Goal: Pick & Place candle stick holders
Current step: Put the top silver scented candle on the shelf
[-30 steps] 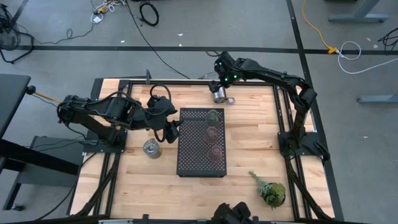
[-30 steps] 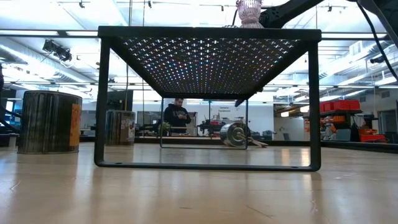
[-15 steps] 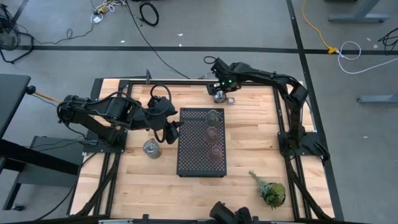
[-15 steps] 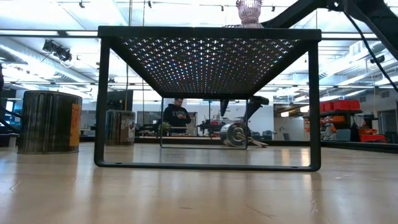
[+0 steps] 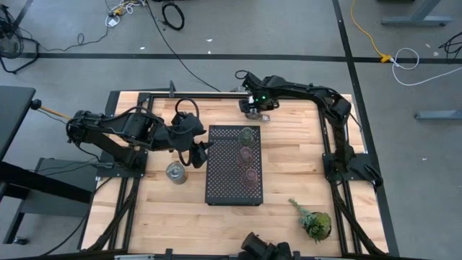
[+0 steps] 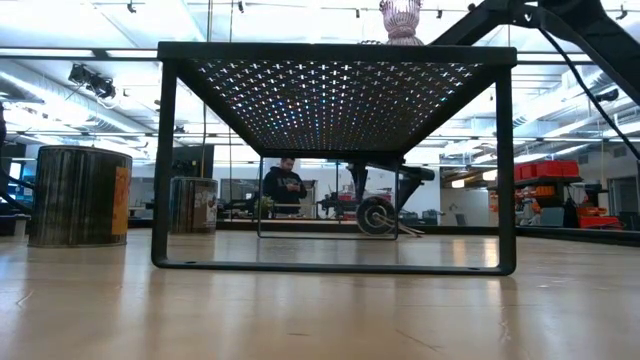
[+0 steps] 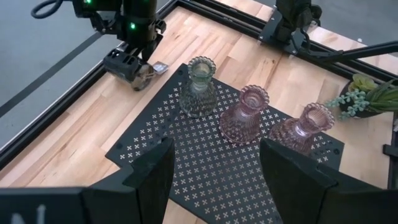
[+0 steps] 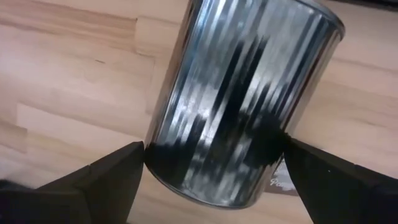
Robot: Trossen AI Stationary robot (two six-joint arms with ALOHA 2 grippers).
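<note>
Silvery metal marks the upright holder (image 5: 175,172) left on the bench (image 5: 289,170) beside the open, empty left pincer (image 5: 200,149) and the tray (image 5: 233,165). The toppled holder (image 8: 239,106) by the far rail is straddled by the spread right pincer (image 5: 250,110), not yet clamped. It should be centred across the ribbed side before closing, lest it roll.

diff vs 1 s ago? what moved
The right gripper dropped toward the far table edge onto the lying silvery holder, jaws now straddling it; closure unclear. Unchanged: left gripper beside the tray, jaws open; green holder and two pink holders on it; silvery holder left of it.
</note>
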